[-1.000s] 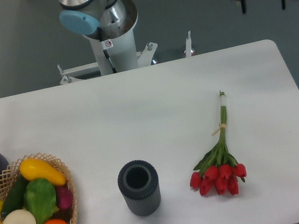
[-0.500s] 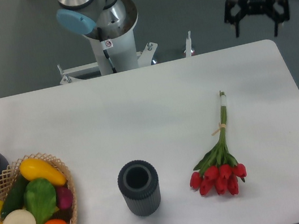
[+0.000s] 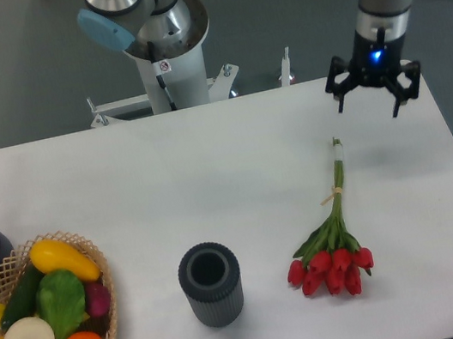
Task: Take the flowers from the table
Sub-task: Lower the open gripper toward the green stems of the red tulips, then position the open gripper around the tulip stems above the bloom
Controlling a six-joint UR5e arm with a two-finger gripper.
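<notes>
Gripper (image 3: 368, 98) w/ fingers spread, holding nothing; flowers (image 3: 333, 234) prob light, floppy, buds bruise easy, so pinch tied stems near the band

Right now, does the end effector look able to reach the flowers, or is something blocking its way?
Probably yes. The end effector hangs open above the table, just beyond the stem end of the flowers. Nothing lies between them; the dark cylinder stands apart to one side.

arm: reaching down | end effector (image 3: 367, 100): fingers spread, empty
</notes>
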